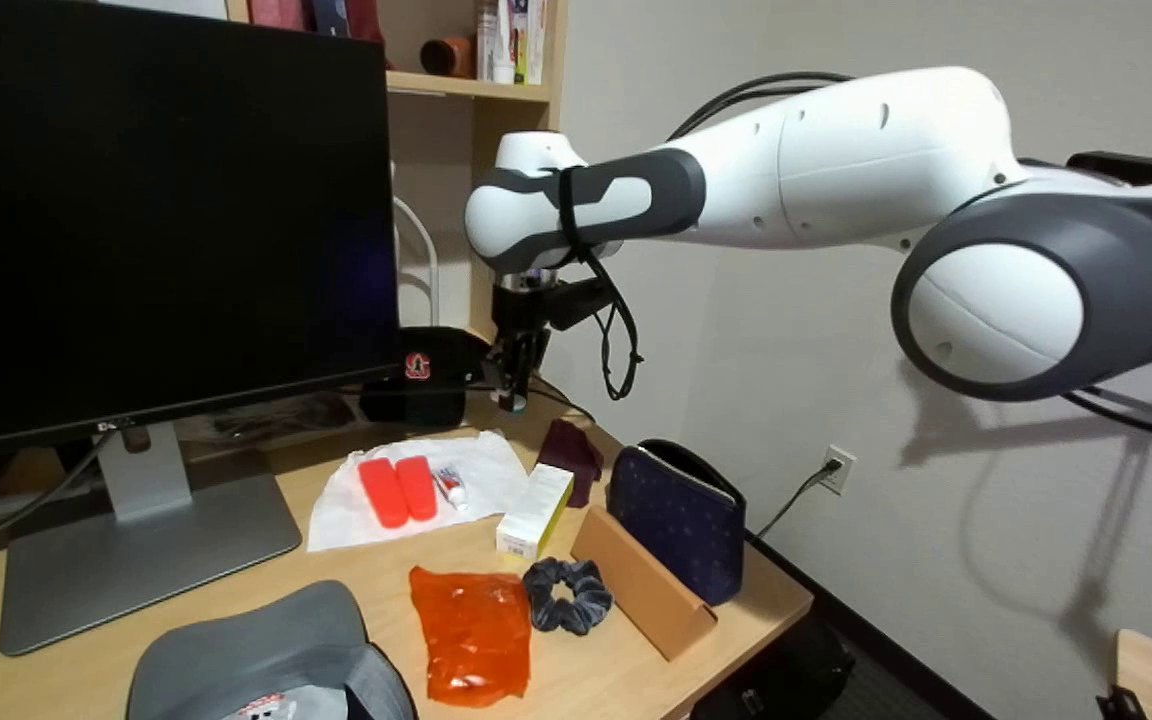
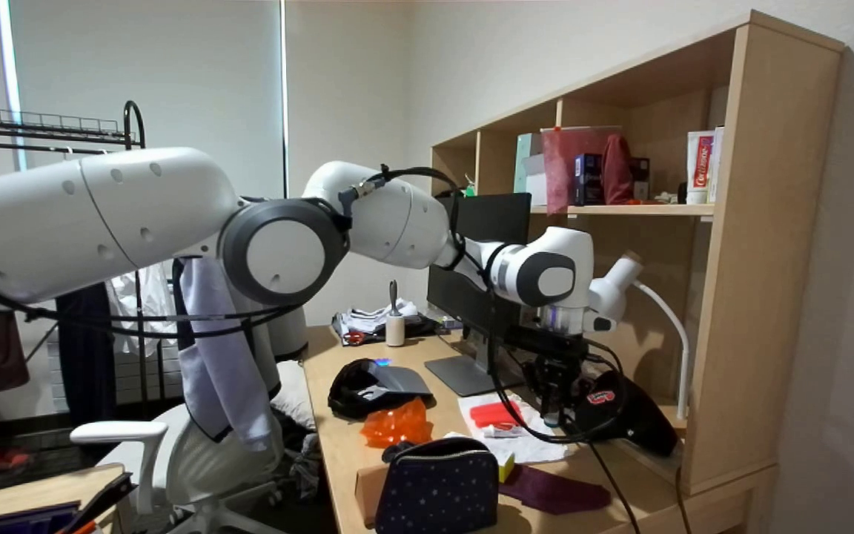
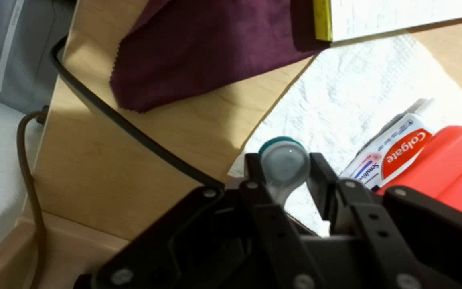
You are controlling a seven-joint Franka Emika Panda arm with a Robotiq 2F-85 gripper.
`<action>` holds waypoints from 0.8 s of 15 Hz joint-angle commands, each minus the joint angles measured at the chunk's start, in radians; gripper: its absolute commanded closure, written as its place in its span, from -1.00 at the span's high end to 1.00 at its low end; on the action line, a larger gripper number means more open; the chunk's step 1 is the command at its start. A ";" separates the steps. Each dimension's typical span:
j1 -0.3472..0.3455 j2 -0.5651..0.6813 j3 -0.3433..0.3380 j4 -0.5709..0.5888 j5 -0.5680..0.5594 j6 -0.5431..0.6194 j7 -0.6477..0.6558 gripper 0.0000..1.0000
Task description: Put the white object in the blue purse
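Observation:
The white object (image 3: 285,165) is a small whitish, translucent bottle-like thing with a teal edge. My gripper (image 3: 282,170) is shut on it, with a finger against each side at the fingertips. In an exterior view my gripper (image 1: 514,380) points down above the back of the desk, and the white object (image 1: 508,402) shows at its tips. It also shows in an exterior view (image 2: 550,420). The blue purse (image 1: 676,525), navy with small stars, stands upright at the desk's edge, its zipped top seeming open. The purse (image 2: 438,486) is apart from the gripper and out of the wrist view.
A tan folded box (image 1: 641,580) leans beside the purse. A white-yellow carton (image 1: 534,512), maroon cloth (image 3: 215,52), scrunchie (image 1: 568,597) and orange wrapper (image 1: 471,635) lie on the desk. Toothpaste (image 3: 391,154) and red pieces lie on white paper. A black cap (image 1: 431,375) and monitor (image 1: 166,200) stand near.

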 commanded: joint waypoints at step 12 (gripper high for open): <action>0.004 -0.122 -0.006 -0.214 -0.014 0.139 -0.042 -0.71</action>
